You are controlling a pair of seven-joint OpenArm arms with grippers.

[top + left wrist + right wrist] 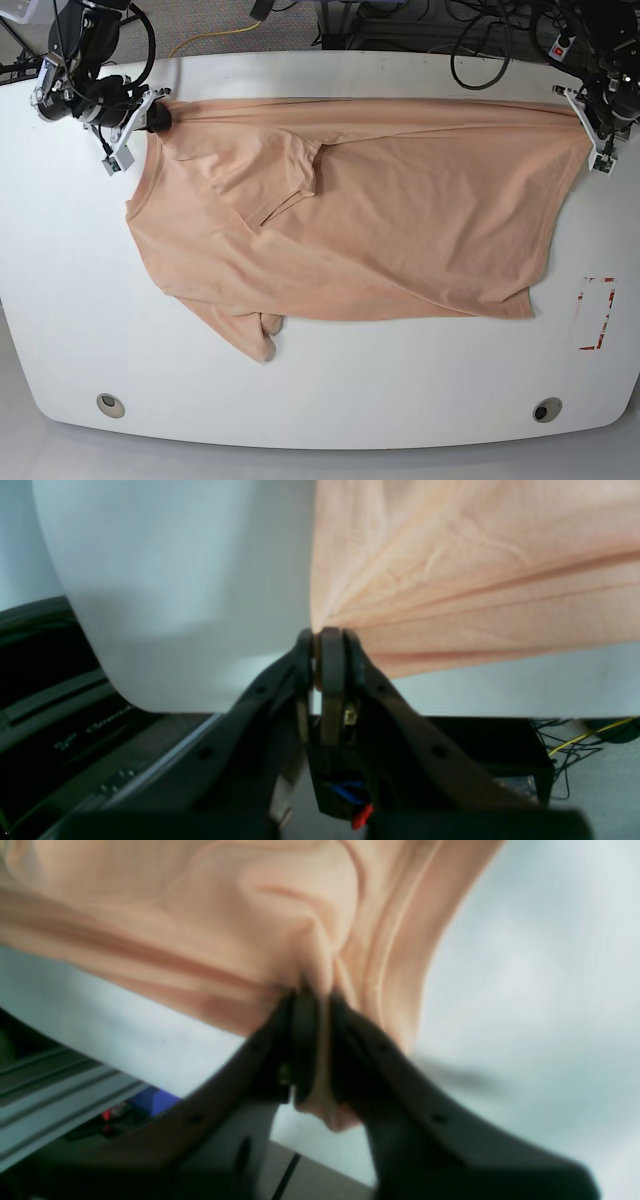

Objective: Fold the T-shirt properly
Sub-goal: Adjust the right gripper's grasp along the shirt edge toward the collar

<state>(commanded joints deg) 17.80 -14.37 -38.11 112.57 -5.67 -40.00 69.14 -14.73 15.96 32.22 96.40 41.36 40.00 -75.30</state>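
The peach-pink T-shirt [380,230] lies spread across the white table [330,400], its top edge pulled taut between both arms. My left gripper [582,112] sits at the shirt's upper right corner in the base view. In the left wrist view my left gripper [320,632] is shut on the T-shirt [475,570], with folds fanning out from the pinch. My right gripper [160,115] holds the upper left corner near the collar side. In the right wrist view my right gripper [317,995] is shut on bunched T-shirt [200,915] fabric. One sleeve [285,175] is folded over the body.
Cables [480,40] and equipment lie behind the table's far edge. A red-and-white marked rectangle [597,313] is on the table at the right. Two round holes [111,404] sit near the front edge.
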